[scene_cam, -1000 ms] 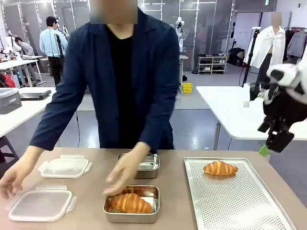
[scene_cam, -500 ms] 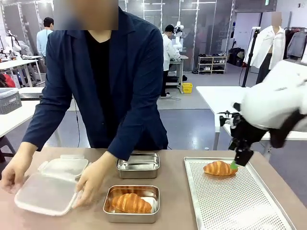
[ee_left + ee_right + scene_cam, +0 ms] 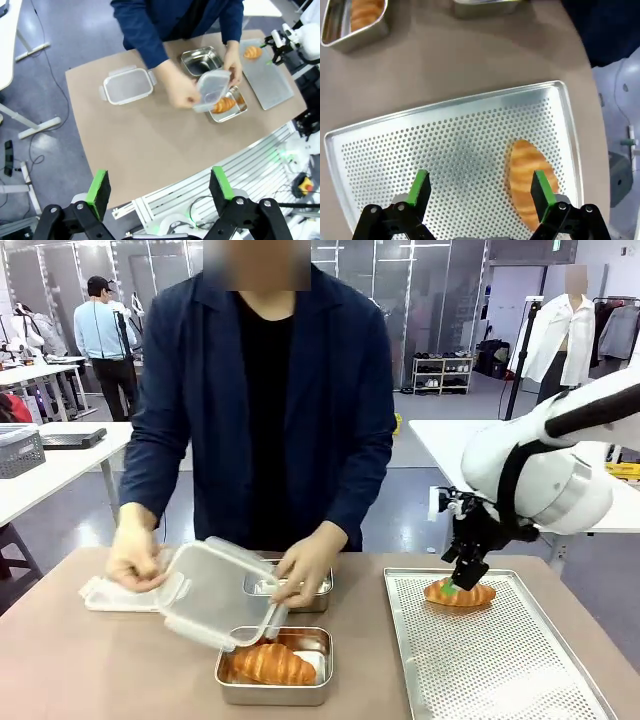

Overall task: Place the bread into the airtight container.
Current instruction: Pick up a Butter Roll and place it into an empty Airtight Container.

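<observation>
One bread, a croissant [image 3: 459, 592], lies at the far end of the perforated tray [image 3: 500, 660]. My right gripper [image 3: 462, 575] hangs open just above it; in the right wrist view the croissant [image 3: 530, 175] lies close to one finger of this gripper [image 3: 480, 187]. A second croissant [image 3: 272, 664] sits in the near steel airtight container [image 3: 322, 692]. Behind it stands an empty steel container [image 3: 312, 592]. The person holds a clear plastic lid [image 3: 215, 592] tilted over the near container. My left gripper [image 3: 160, 187] is open, high above the table.
Another plastic lid [image 3: 105, 597] lies flat at the table's left, also seen as a lid [image 3: 127, 85] in the left wrist view. The person's hands [image 3: 310, 562] hold the tilted lid by its sides. The near half of the tray [image 3: 445, 150] is bare.
My right arm came down and leftward to the croissant on the tray. The person lifted a lid from the table's left and brought it over the near container.
</observation>
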Available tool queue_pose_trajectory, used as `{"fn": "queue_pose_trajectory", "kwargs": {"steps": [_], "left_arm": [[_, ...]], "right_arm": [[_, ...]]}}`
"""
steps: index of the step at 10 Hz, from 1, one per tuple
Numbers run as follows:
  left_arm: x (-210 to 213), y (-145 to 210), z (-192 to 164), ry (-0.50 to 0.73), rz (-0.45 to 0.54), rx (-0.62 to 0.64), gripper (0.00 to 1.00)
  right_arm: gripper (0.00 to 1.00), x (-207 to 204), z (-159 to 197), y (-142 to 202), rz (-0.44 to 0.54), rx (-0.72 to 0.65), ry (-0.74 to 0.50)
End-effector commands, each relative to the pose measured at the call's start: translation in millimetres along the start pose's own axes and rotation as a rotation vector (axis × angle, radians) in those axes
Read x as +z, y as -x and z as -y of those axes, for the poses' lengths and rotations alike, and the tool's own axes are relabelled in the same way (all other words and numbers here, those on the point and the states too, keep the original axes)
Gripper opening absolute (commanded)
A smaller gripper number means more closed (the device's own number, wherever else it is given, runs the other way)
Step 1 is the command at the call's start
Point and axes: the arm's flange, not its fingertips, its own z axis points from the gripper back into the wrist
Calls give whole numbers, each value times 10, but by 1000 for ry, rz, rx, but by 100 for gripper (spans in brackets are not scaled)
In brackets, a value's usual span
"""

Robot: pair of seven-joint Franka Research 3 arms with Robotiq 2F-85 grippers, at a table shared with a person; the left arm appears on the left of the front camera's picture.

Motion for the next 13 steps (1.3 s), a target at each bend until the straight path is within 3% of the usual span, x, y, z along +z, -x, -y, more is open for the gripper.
{"fn": "queue_pose_trajectory", "kwargs": {"steps": [1,3,5,8,9,13], "left_arm": [[22,-6,8,5,-3,-16,100],[22,-6,8,5,-3,-16,100],[22,-6,8,5,-3,-16,100],[22,-6,8,5,-3,-16,100],[22,-6,8,5,-3,-16,100],[22,-6,8,5,-3,-16,100]], "right_arm": [[100,707,-216,579,163,-41,101],[100,1725,-828,1737,377,-253,252],[100,2168,-1457,2387,500,-348,383],[100,2141,-1951,2712,591,-462,457],[100,2559,-1426,2760,556,-438,435],[100,2559,-1426,2760,556,-438,435]]}}
